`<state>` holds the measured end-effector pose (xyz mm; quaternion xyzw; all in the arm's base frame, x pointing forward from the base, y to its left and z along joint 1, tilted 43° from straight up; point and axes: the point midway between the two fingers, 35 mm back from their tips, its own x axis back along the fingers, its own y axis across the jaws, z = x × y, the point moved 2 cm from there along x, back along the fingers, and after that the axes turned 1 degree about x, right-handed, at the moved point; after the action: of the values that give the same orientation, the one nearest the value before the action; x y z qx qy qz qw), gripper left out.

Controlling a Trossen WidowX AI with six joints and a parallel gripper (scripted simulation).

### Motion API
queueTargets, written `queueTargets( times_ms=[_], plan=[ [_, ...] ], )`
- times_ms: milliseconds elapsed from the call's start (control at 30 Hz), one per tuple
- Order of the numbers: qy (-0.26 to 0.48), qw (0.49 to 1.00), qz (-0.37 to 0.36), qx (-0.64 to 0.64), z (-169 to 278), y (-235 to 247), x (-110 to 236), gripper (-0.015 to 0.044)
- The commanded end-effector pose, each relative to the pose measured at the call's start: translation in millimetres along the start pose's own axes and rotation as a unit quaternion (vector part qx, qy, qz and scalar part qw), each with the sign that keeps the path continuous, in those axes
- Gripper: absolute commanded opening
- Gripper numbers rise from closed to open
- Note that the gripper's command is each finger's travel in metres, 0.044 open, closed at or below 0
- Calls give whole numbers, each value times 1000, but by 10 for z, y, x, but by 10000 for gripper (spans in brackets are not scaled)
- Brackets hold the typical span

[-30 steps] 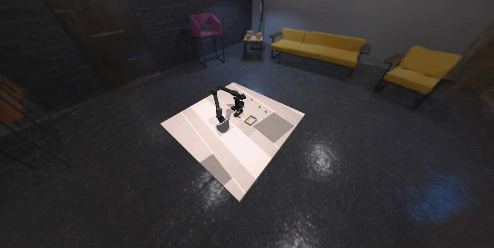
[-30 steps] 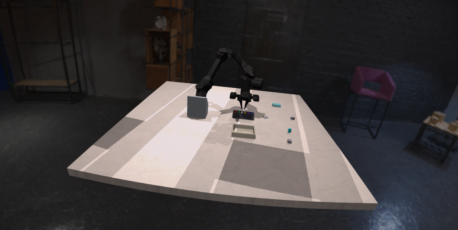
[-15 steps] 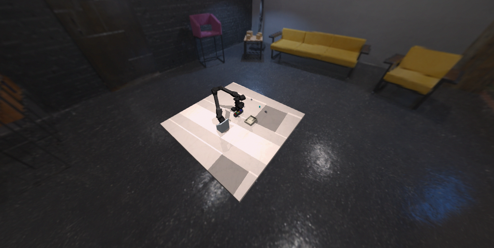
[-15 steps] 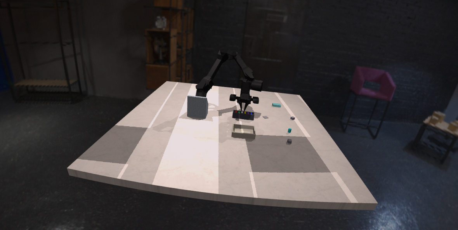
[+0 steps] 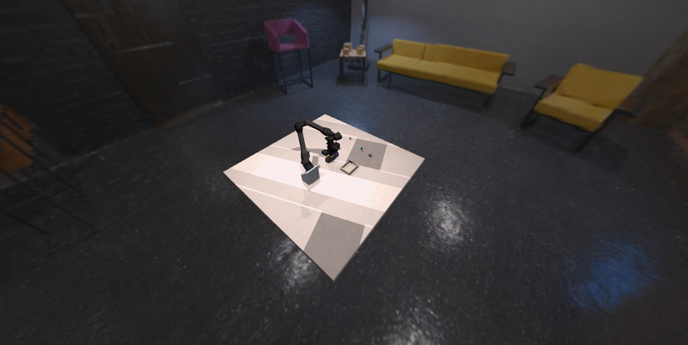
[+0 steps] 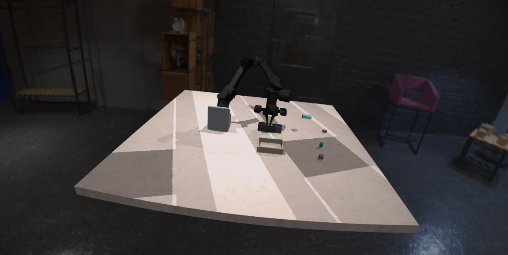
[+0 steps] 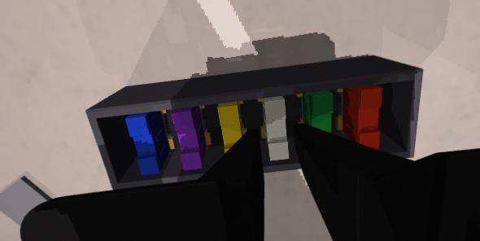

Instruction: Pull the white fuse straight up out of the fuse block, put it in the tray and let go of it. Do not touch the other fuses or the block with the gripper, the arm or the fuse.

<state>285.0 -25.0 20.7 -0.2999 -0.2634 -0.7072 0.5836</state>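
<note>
A black fuse block (image 7: pixel 244 81) (image 6: pixel 270 129) (image 5: pixel 332 158) lies on the table and holds a row of upright fuses: blue (image 7: pixel 144 142), purple (image 7: pixel 187 138), yellow (image 7: pixel 229 123), white (image 7: pixel 277 129), green (image 7: pixel 319 109) and red (image 7: pixel 362 111). My gripper (image 7: pixel 276 137) (image 6: pixel 270 120) (image 5: pixel 330 151) points down just above the block. Its two fingers stand narrowly apart, one on each side of the white fuse, with a gap showing on both sides. The white fuse sits in its slot. The beige tray (image 6: pixel 270 150) (image 5: pixel 344 168) stands empty just in front of the block.
A grey-blue box (image 6: pixel 218 118) (image 5: pixel 311 175) stands at the arm's base. Small loose blocks lie to the right of the fuse block: a teal bar (image 6: pixel 306 116), grey pieces (image 6: pixel 294 130) (image 6: pixel 324 131) (image 6: pixel 320 157) and a teal cube (image 6: pixel 320 144).
</note>
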Motion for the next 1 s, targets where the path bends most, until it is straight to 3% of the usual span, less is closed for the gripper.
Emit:
queueTargets(
  times_ms=[0,767,967],
  plan=[
    [2,1000,1,-4,-1,-11,-19,74],
    [2,1000,1,-4,1,-10,-110,74],
    [0,1000,0,0,2,0,-100,34]
  ],
)
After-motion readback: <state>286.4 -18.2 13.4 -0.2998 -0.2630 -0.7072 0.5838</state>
